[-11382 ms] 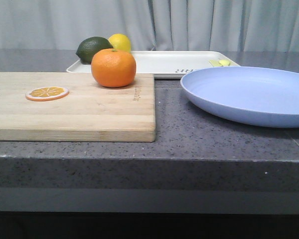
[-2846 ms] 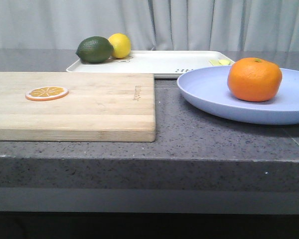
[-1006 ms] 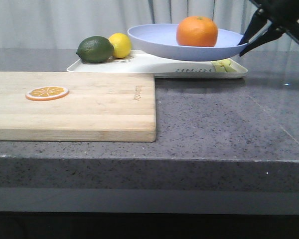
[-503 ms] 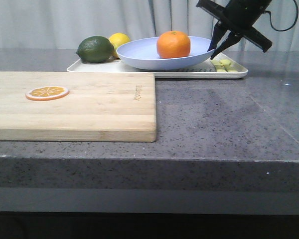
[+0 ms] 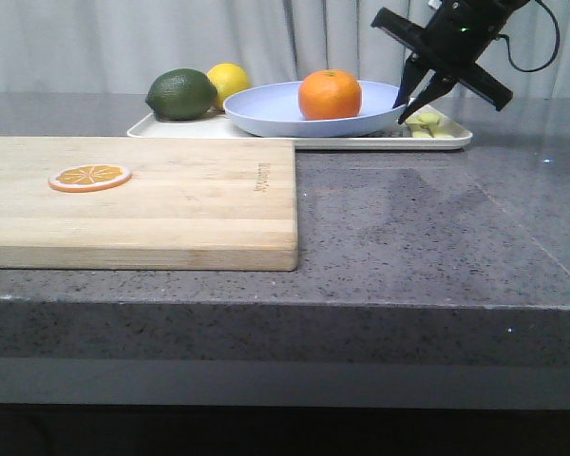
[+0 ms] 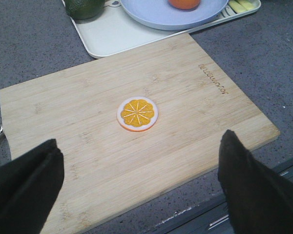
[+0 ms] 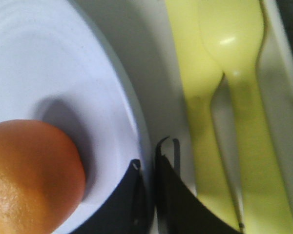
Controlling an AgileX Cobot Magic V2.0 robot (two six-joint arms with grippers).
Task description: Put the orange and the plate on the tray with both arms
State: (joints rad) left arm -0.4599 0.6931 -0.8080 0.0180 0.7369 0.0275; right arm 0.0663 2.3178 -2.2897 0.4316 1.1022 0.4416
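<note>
The orange [image 5: 330,94] sits in the lavender plate [image 5: 266,104], which lies over the off-white tray [image 5: 171,128] at the back of the table. My right gripper [image 5: 410,106] is shut on the plate's right rim. In the right wrist view the fingers [image 7: 132,195] pinch the plate rim [image 7: 63,73], with the orange [image 7: 29,170] just inside and the tray [image 7: 151,58] below. My left gripper [image 6: 141,165] is open and empty above the near edge of the cutting board [image 6: 200,112]. The plate [image 6: 151,12] and the orange [image 6: 184,4] show at the edge of the left wrist view.
A wooden cutting board [image 5: 171,199] with an orange slice [image 5: 89,177] fills the left front. A dark green avocado [image 5: 180,94] and a yellow lemon [image 5: 230,81] sit at the tray's left end. Yellow utensils [image 7: 224,97] lie in the tray's right end, beside the gripper.
The orange went from the board to the plate. My right gripper carried the plate to the tray and in the last half second lowered it a little.
</note>
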